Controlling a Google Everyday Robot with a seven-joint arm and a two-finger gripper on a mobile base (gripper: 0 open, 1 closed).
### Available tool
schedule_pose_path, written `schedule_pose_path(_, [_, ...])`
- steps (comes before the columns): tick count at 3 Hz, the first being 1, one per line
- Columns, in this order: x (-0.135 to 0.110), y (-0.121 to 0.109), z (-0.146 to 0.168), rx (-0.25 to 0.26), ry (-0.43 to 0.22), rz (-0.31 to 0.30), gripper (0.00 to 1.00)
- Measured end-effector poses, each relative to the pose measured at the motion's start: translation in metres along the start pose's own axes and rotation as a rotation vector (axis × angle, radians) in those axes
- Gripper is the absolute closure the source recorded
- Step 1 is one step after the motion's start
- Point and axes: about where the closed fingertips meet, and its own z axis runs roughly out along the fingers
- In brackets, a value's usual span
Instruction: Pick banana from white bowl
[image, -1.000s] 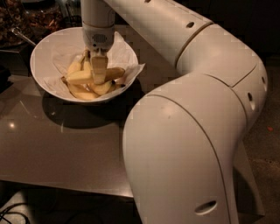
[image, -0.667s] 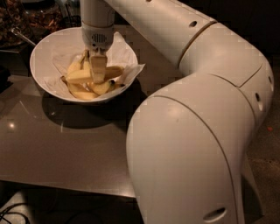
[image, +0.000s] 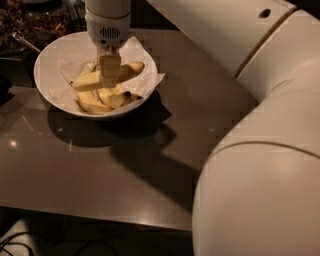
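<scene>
**Robot hand pinching a banana over a white bowl**

A white robot arm (image: 260, 150) fills the right side of the view and reaches across a dark brown desk (image: 100, 170) to a white bowl (image: 47, 55) at the upper left. The hand (image: 110, 75) points straight down into the bowl. Its fingers are closed on the middle of the banana (image: 131, 69), a pale yellow, nearly straight fruit that lies crosswise in the grip, its right end tilted a little higher than its left. The near finger hides the banana's centre.

The banana sits inside the bowl's rim, just above a small heap of other bananas (image: 95, 104) resting on crumpled white paper (image: 150, 80). Whether it touches them cannot be told. A dark container (image: 20, 30) with a metal spoon (image: 25, 42) stands just behind the bowl.

The step in hand appears to be the lift. To do it well, the hand rises straight up, slowly, with no sideways drift until both ends of the banana are above the rim. The grip is near the fruit's middle, so it should stay balanced. Pressure needs to be firm yet gentle, since the soft flesh bruises easily. The paper lining may cling and drag upward, so a slow rise lets it drop away.
</scene>
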Motion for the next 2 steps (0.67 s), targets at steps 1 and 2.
schedule_pose_path(1, [-0.0027, -0.0021, -0.0027, 0.017, -0.01, -0.002, 1.0])
schedule_pose_path(2, [-0.006, -0.0014, -0.0104, 0.042, -0.031, -0.015, 1.0])
